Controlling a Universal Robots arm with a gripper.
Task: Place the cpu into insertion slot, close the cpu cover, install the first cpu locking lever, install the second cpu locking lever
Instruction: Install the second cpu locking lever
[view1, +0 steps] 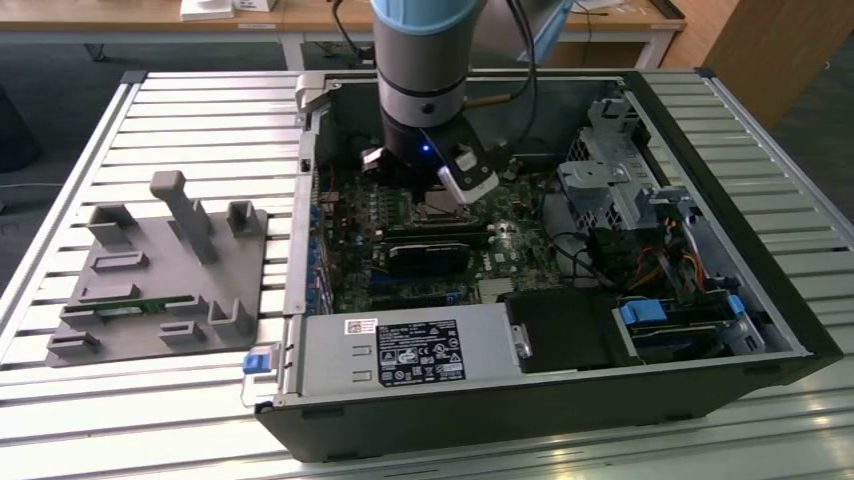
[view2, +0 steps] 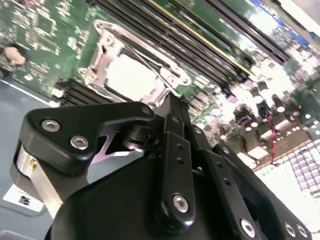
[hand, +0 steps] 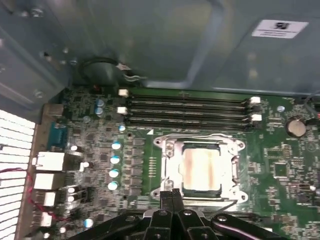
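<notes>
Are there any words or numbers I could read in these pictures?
None can be read.
Black label on the grey metal box in the computer case: print too small.
White sticker beside it: blurred.
White sticker on the grey case wall: blurred.
Green motherboard: markings too small.

A slatted metal table (view1: 174, 95) of pale ribbed panels carries the scene. On the exterior view's left lies a grey fixture plate (view1: 160, 275) with upright blocks. To its right, touching the slats, rests the open black computer case (view1: 534, 400), occupying most of the surface.
</notes>
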